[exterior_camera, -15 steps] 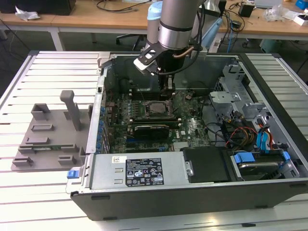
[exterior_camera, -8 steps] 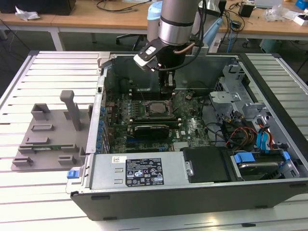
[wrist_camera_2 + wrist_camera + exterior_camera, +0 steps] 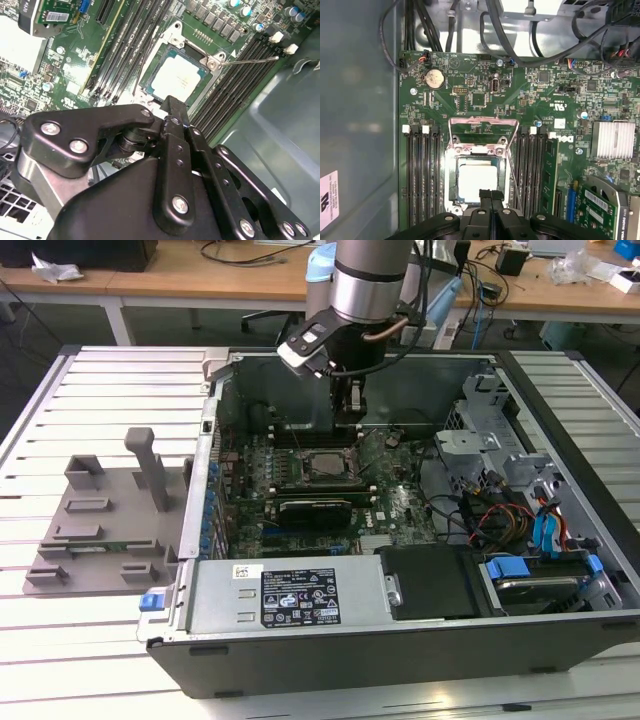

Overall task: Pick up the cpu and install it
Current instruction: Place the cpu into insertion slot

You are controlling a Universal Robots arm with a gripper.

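While the arm hung over the open computer case (image 3: pixel 400 665) on the table (image 3: pixel 90 660), the jaws stood directly above the motherboard (image 3: pixel 470 95) socket. In both wrist views they were pressed together tip to tip, with nothing between them. The cpu (image 3: pixel 477 182) lay flat inside the socket frame (image 3: pixel 452 172), silvery lid up, just below the tips and seemingly clear of them. The hinged load plate (image 3: pixel 482 146) stood swung open beside it.

Handling note (judgement): the chip is probably light, rigid and thin. Its lid looks smooth, so likely slippery, and the contacts beneath are fragile. The best hold would be on two opposite edges of the pale rim, kept level, with no sliding across the socket.
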